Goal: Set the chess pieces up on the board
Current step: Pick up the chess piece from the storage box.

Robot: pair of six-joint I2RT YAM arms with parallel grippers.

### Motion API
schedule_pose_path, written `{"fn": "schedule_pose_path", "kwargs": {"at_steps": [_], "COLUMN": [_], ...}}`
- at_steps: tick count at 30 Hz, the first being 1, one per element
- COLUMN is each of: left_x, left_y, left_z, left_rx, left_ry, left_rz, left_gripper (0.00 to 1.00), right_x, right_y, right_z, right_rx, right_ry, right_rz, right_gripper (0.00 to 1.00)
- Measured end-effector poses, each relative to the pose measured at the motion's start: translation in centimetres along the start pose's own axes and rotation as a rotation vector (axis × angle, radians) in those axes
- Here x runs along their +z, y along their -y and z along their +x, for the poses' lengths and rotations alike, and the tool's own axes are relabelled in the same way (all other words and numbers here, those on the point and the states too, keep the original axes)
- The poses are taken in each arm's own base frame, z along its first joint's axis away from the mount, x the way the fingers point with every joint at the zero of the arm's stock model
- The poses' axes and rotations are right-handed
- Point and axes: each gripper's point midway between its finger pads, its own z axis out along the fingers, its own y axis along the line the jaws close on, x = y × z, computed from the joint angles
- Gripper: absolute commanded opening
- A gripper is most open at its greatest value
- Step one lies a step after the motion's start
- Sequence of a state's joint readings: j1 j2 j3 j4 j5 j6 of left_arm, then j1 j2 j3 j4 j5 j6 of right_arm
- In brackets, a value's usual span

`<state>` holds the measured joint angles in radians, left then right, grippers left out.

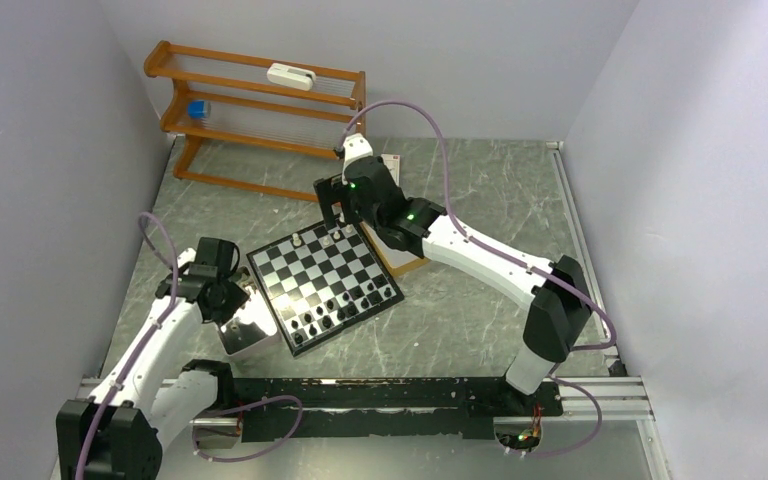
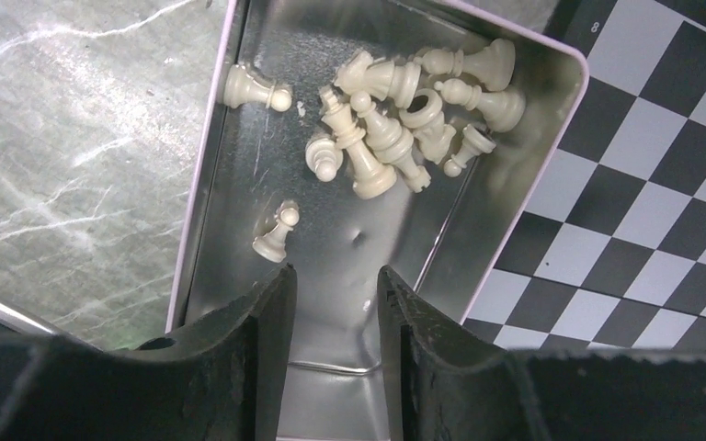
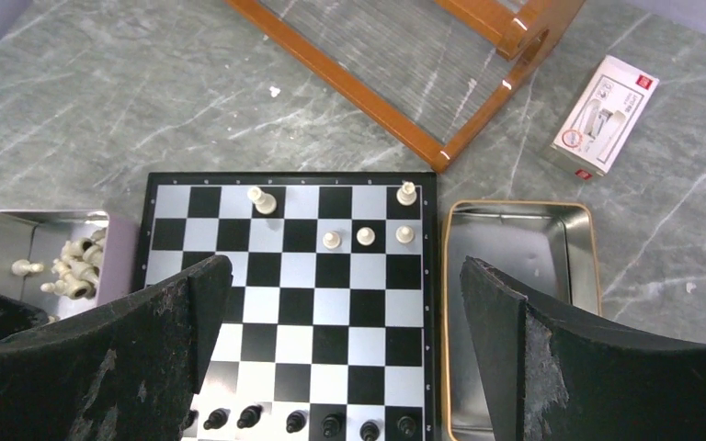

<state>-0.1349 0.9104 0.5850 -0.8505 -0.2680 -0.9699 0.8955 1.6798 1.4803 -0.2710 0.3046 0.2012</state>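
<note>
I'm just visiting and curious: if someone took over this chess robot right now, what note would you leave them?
The left gripper is open and empty over the tin of white pieces beside the board.
The right gripper is open and empty above the board's far side.
Done: black pieces stand along the near edge; five white ones on the far rows.
To do: place the whites from the tin.

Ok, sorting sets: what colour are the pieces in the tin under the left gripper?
Cream-white chess pieces; the left wrist view shows them best.
</note>
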Motion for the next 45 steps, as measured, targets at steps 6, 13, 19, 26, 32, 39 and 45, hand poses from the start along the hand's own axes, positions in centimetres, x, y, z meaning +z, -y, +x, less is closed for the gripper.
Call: {"fn": "schedule_pose_path", "kwargs": {"at_steps": [6,13,19,26,32,39,45], "left_x": [1.0,1.6,1.6,2.2,3.2,3.6,3.7], "left_y": [0.6,0.9,0.4,0.2,0.2,0.3,0.3], "left_z": [-0.4,-1.5,-2.9,-3.1,-2.8,-2.8,-2.8], "left_rx": [-0.013,-0.067,-0.095,-0.085,-0.061,-0.057,-0.057], "left_ry": [0.008,0.058,0.131,0.143,0.123,0.127,0.127], "left_rz": [-0.014,-0.036,-0.077,-0.108,-0.138,-0.132,-0.136], "left_gripper": [0.35,0.32,0.32,0.28,0.25,0.25,0.28], "right_x": [-0.2,-0.2,-0.2,-0.1,-0.1,-0.2,-0.2], "right_y": [-0.7,-1.0,-0.9,-1.0,-1.1,-1.1,-1.1], "right_z": [-0.5,-0.5,-0.3,0.0,0.1,0.1,0.1], "right_rx": [0.003,-0.003,-0.017,-0.021,-0.023,-0.026,-0.03], "right_ry": [0.016,0.012,0.01,0.002,0.001,0.001,0.001], "right_rz": [-0.041,-0.059,-0.058,-0.064,-0.068,-0.071,-0.071], "right_gripper": [1.0,1.0,1.0,1.0,1.0,1.0,1.0]}}
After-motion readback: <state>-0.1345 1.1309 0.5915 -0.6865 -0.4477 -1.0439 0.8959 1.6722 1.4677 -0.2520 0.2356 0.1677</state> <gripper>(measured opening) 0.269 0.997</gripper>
